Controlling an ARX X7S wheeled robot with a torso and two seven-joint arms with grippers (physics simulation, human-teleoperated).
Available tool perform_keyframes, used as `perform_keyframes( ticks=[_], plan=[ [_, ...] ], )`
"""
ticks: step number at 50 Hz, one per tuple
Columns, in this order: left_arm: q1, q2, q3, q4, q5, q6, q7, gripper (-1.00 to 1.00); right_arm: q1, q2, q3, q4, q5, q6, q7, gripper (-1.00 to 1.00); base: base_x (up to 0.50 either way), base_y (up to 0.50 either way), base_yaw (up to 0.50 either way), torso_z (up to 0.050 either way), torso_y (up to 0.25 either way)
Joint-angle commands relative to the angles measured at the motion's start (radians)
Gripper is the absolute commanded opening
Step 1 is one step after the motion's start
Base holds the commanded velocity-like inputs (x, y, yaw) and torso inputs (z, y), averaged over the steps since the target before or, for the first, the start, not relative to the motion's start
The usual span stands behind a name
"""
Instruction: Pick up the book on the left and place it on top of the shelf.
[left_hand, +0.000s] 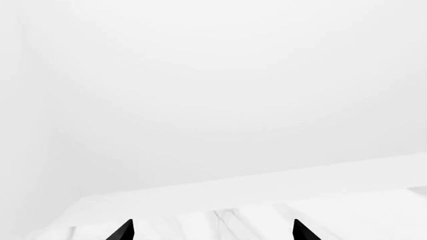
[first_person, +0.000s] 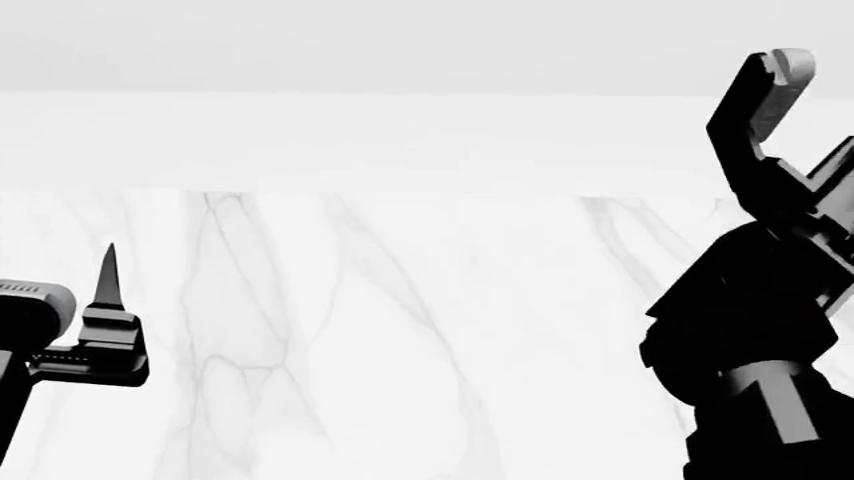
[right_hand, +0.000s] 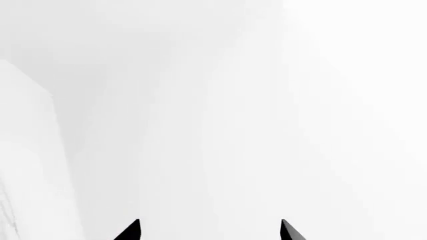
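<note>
- Left pincer (first_person: 107, 285) low at the left edge of the head view, over a white marbled worktop (first_person: 400, 350); only one dark pointed fingertip clear there.
- In the left wrist view, two dark fingertips (left_hand: 123, 231) set wide apart, nothing between them, bare marble and a pale wall beyond: left pincer (left_hand: 212, 231) open and empty.
- No book in any of the three views; no shelf either. Direction of the book from either pincer, and the lie of its long axis, impossible to tell from here.
- Right pincer (first_person: 787, 100) raised high at the right of the head view, one grey-tipped finger pointing up; second finger partly cut off by the right edge of the view.
- In the right wrist view, two fingertips (right_hand: 130, 231) likewise well apart, facing only blank pale surfaces: right pincer (right_hand: 210, 231) open, holding and touching nothing.
- Judged from the task wording alone: left arm likely the nearer one for a book on the left, but unconfirmed with the book out of sight.
- Likely first need: turning head or base to bring the book and shelf into view before any reach.
</note>
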Motion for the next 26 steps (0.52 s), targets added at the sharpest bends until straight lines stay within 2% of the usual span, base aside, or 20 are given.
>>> perform_keyframes(
  ticks=[1,13,16,19,20,23,26],
  plan=[
    [0.0,0.017,-0.023,-0.005,0.002,0.007,0.023,1.0,0.026,-0.067,-0.05,0.0,-0.011,-0.093,-0.063,1.0,0.0,0.0,0.0,0.0,0.0],
    [0.003,0.015,-0.023,-0.004,-0.002,0.009,0.021,1.0,0.02,-0.076,-0.063,-0.001,-0.003,-0.116,-0.059,1.0,0.0,0.0,0.0,0.0,0.0],
    [0.001,0.015,-0.021,-0.006,-0.003,0.01,0.021,1.0,0.015,-0.08,-0.042,-0.001,0.018,-0.159,-0.071,1.0,0.0,0.0,0.0,0.0,0.0],
    [-0.003,0.018,-0.015,-0.01,-0.002,0.013,0.02,1.0,-0.009,-0.086,0.036,-0.007,0.096,-0.26,-0.121,1.0,0.0,0.0,0.0,0.0,0.0],
    [-0.003,0.019,-0.014,-0.013,-0.002,0.016,0.02,1.0,-0.021,-0.076,0.064,-0.039,0.128,-0.267,-0.141,1.0,0.0,0.0,0.0,0.0,0.0],
    [-0.001,0.022,-0.005,-0.023,0.0,0.027,0.022,1.0,-0.147,0.047,0.192,-0.42,0.281,-0.159,-0.152,1.0,0.0,0.0,0.0,0.0,0.0],
    [0.003,0.023,-0.008,-0.028,-0.003,0.035,0.023,1.0,-0.259,0.112,0.322,-0.622,0.445,-0.184,-0.205,1.0,0.0,0.0,0.0,0.0,0.0]
  ],
)
